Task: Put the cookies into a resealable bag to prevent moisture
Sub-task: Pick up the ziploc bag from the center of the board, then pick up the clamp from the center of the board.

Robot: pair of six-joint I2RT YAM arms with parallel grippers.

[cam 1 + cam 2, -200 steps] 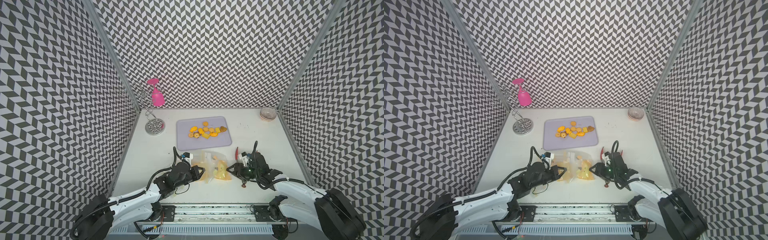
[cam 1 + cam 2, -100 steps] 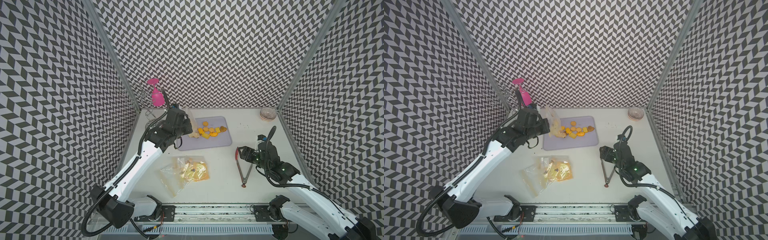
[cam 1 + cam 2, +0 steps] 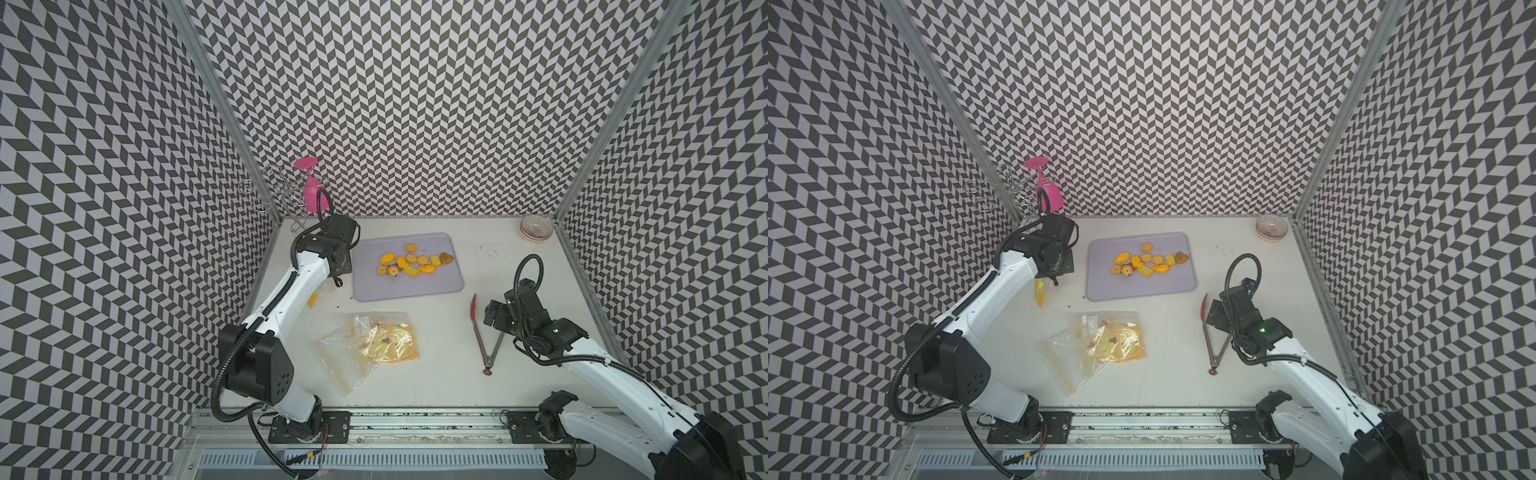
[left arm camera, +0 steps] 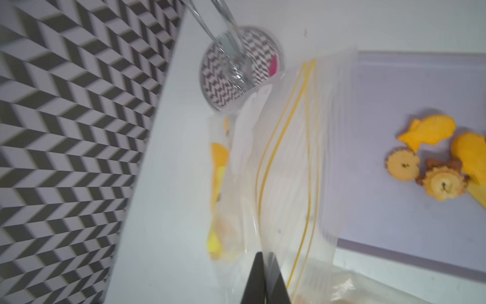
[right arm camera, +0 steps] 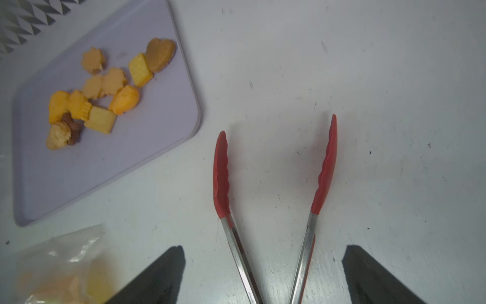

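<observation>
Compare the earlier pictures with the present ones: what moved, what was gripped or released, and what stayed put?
The left gripper has swung from the front of the white table to the left edge of the lilac rectangular plastic tray, shut on a clear zip-seal bag. The right gripper has shifted right and opened, astride the red-tipped metal tongs. Tongs, tray and the small yellow-orange cookies stayed put.

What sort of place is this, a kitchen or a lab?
Most likely a robot test booth, not a kitchen: zigzag-patterned walls box in a white table, a left arm and a right arm stand on a rail, and the cookies on a tray look like props.
</observation>
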